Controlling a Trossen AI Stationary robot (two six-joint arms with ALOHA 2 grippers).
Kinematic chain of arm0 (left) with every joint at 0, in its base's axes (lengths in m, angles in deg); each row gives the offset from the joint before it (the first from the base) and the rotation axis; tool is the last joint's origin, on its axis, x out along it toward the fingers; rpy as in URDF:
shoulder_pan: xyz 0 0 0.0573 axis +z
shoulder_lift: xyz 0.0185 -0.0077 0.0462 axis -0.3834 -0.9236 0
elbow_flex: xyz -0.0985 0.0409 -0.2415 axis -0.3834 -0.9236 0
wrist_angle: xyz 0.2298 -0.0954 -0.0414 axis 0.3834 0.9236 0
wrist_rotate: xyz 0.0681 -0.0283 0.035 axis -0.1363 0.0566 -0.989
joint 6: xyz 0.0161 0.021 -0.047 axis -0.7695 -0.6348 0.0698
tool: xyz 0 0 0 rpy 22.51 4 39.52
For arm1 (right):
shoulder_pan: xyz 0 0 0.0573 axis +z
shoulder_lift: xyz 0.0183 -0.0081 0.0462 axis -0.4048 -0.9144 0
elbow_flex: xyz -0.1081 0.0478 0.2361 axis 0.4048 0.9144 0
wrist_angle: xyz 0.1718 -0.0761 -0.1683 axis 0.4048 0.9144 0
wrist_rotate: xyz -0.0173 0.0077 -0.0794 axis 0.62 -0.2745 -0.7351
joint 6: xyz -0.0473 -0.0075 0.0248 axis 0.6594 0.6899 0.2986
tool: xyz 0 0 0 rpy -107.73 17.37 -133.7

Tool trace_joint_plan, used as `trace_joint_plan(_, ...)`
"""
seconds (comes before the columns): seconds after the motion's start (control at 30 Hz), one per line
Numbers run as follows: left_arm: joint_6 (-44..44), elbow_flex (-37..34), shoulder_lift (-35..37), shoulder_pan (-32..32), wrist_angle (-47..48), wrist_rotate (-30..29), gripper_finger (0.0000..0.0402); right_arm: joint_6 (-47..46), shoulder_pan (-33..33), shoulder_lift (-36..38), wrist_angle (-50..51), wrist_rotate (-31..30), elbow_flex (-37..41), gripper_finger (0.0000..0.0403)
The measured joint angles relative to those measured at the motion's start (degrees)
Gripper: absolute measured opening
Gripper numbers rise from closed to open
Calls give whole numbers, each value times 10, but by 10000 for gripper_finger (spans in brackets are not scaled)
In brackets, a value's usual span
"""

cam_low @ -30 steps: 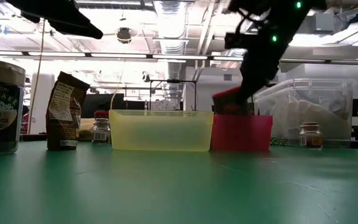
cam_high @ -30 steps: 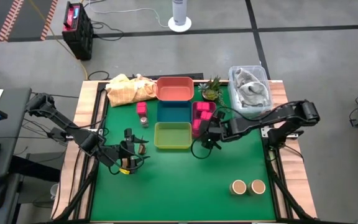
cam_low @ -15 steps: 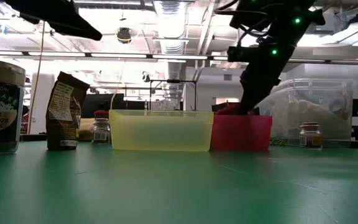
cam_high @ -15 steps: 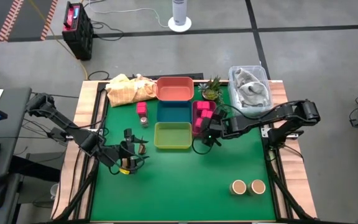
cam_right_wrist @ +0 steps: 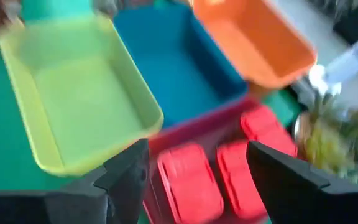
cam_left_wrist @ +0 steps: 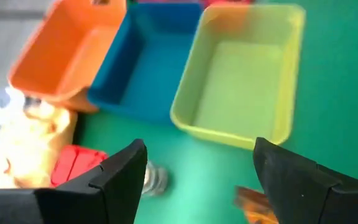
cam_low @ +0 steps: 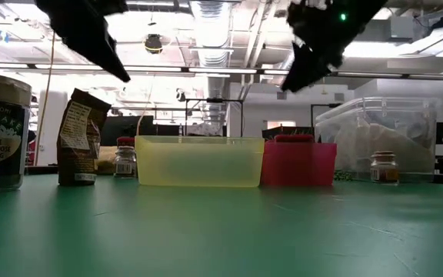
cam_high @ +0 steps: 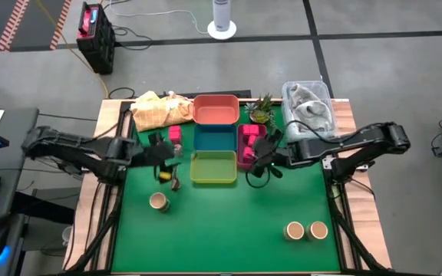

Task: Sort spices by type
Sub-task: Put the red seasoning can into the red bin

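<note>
My left gripper [cam_high: 169, 151] hangs open and empty above the table's left part, near a loose pink box [cam_left_wrist: 73, 165] and a tiny jar [cam_left_wrist: 152, 178]. A brown packet [cam_left_wrist: 250, 202] stands just nearer. A tan-topped jar [cam_high: 157, 201] stands alone on its base toward the near edge. My right gripper [cam_right_wrist: 197, 155] is open and empty above the pink tray [cam_low: 302, 165], which holds three pink boxes [cam_right_wrist: 188, 180]. Two more tan-topped jars [cam_high: 305, 230] stand at the near right.
Yellow tray [cam_high: 212, 167], blue tray [cam_high: 215, 138] and orange tray [cam_high: 216, 109] form a row toward the far edge, beside the pink tray. A yellow cloth [cam_high: 158, 110], a green plant [cam_high: 261, 110] and a clear tub [cam_high: 309, 111] sit along the far edge. Open green mat lies near.
My right gripper lowered a pink box into the pink tray, let it go and rose clear. My left gripper left the tan-topped jar standing near the brown packet and moved level toward the far edge, ending beside the loose pink box.
</note>
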Motion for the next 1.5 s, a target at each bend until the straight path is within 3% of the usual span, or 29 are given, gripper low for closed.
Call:
trace_joint_plan(0.17,-25,0,-16,153,-11,104,279,59,26,-2,-72,-55,0,297)
trace_joint_plan(0.37,35,0,-20,302,-28,136,279,115,28,-2,-154,-93,0,297)
trace_joint_plan(0.5,91,0,-20,356,-6,159,279,155,24,-2,-196,-94,0,297)
trace_joint_plan(0.73,149,0,-55,358,1,127,292,195,27,-2,-237,-94,0,297)
trace_joint_plan(1.0,213,0,-152,343,-22,130,323,195,61,-2,-247,-94,0,297)
trace_joint_plan(1.2,216,22,-197,343,-23,111,331,218,97,-2,-263,-114,0,297)
trace_joint_plan(1.5,169,57,-272,345,-18,96,332,236,99,-2,-289,-122,0,297)
